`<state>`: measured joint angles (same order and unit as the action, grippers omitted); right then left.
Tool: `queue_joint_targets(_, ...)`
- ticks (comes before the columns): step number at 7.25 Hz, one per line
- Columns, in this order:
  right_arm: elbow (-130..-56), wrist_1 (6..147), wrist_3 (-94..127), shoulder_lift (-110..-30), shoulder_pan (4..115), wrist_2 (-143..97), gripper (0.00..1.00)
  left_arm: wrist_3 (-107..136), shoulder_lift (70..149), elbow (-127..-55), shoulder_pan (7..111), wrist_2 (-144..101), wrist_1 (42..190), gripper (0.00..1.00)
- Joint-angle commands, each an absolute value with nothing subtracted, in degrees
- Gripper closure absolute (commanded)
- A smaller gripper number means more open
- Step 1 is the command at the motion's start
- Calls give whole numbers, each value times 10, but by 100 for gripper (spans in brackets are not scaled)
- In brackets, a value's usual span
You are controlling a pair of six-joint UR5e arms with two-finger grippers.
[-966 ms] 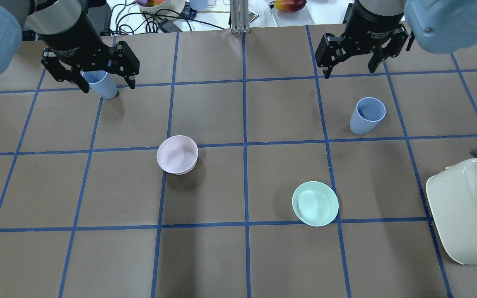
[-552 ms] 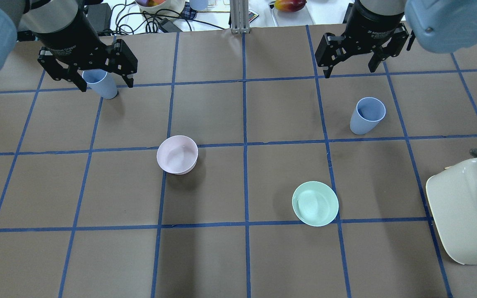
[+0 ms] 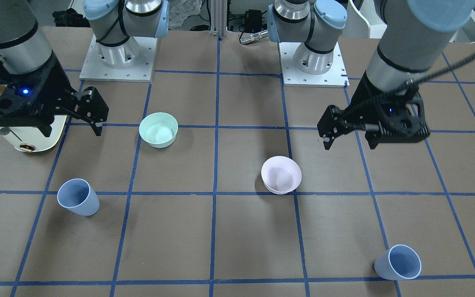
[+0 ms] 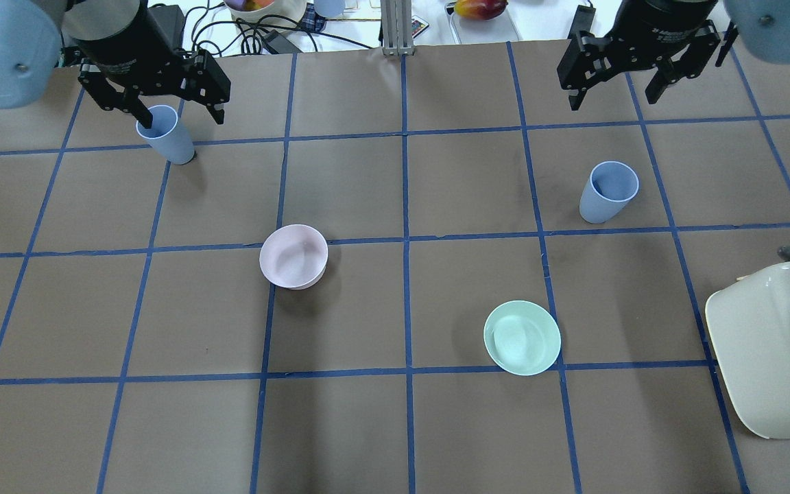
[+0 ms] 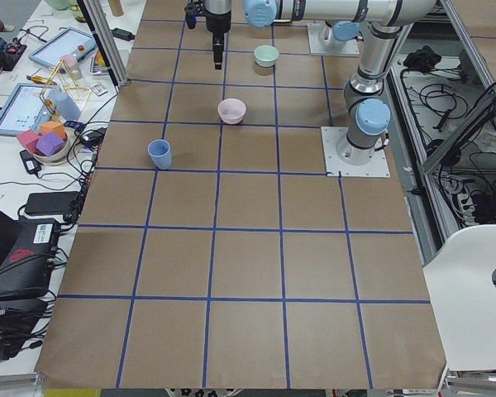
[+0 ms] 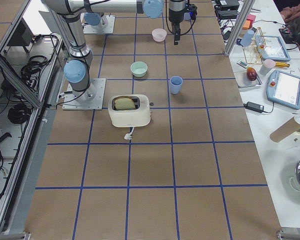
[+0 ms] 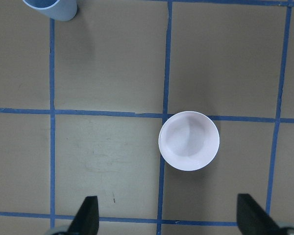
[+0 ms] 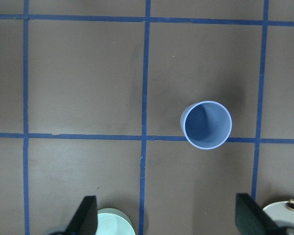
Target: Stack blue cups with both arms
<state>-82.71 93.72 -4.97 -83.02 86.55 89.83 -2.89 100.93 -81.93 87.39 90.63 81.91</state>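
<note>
We are seeing a smooth mint-green bowl (image 4: 522, 337) nearest, then a rounded pink bowl (image 4: 293, 256). Farther out, the tapered plastic left blue cup (image 4: 165, 134) and right blue cup (image 4: 607, 192) are standing upright, well apart. The left gripper (image 7: 169, 220) and right gripper (image 8: 167, 218) are hovering wide open, holding nothing.

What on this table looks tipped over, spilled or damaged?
Nothing stands out. The left pale blue plastic cup and the right pale blue plastic cup stand upright; the pale pink bowl and the mint-green bowl sit open side up, empty.
</note>
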Motion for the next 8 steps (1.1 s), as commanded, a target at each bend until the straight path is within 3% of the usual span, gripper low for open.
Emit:
queue_joint_targets(1, -830, 943, -90, -786, 793, 898, 0, -117, 1131, -732, 839, 911, 795, 0)
queue_joint_targets(4, -852, 1032, -144, -696, 745, 897, 0, -201, 1248, -712, 803, 932, 704, 0)
queue_joint_targets(7, -927, 1106, -151, -681, 739, 894, 0, -273, 1273, -733, 797, 953, 642, 1)
queue_joint_targets(8, -939, 1100, -154, -681, 740, 891, 0, -274, 1274, -753, 796, 953, 605, 11)
